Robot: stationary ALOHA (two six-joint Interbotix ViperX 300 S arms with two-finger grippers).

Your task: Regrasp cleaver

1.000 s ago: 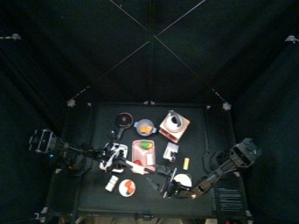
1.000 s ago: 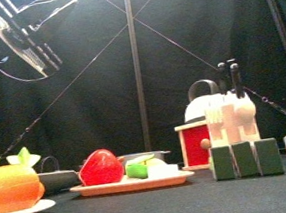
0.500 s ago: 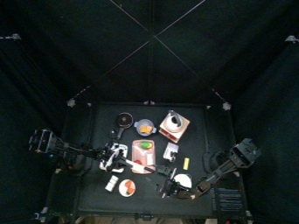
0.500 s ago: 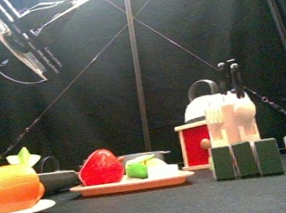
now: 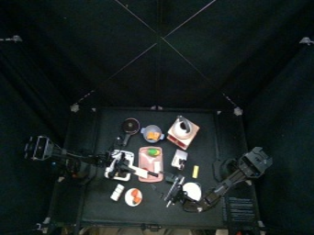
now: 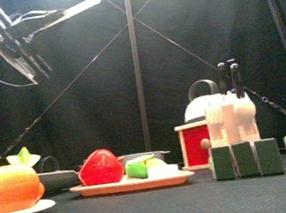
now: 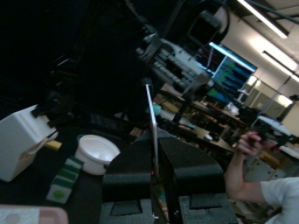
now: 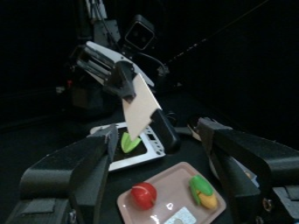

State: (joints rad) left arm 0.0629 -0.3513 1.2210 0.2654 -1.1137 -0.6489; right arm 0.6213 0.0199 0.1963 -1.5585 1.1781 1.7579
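Step in hand: handover leg of the regrasp. My left gripper [image 8: 121,80] is clamped on the cleaver [image 8: 140,110] and holds it up off the table. The handle hangs out below those jaws, facing my right gripper [image 8: 158,136]. The right gripper's jaws are spread as wide as they go, holding nothing, and the cleaver sits out ahead of them between the two jaw tips, clearly apart, no contact.

Next move, my call: bring the right hand in until a free part of the cleaver lies between its pads, close, and only then let the left go. The handle is clear of the left jaws, so it's free to grab.

Cleaver: pale cream, flat, rectangular slab, matte, looks like plastic or wood, not steel. From the left wrist it's edge-on, a thin straight line [image 7: 152,131] rising from between the jaws. I'd guess it's smooth and liable to swivel if pinched on a corner.

Just under the right hand: a pink tray [image 8: 176,210], smooth, with a glossy red toy fruit [image 8: 142,194].
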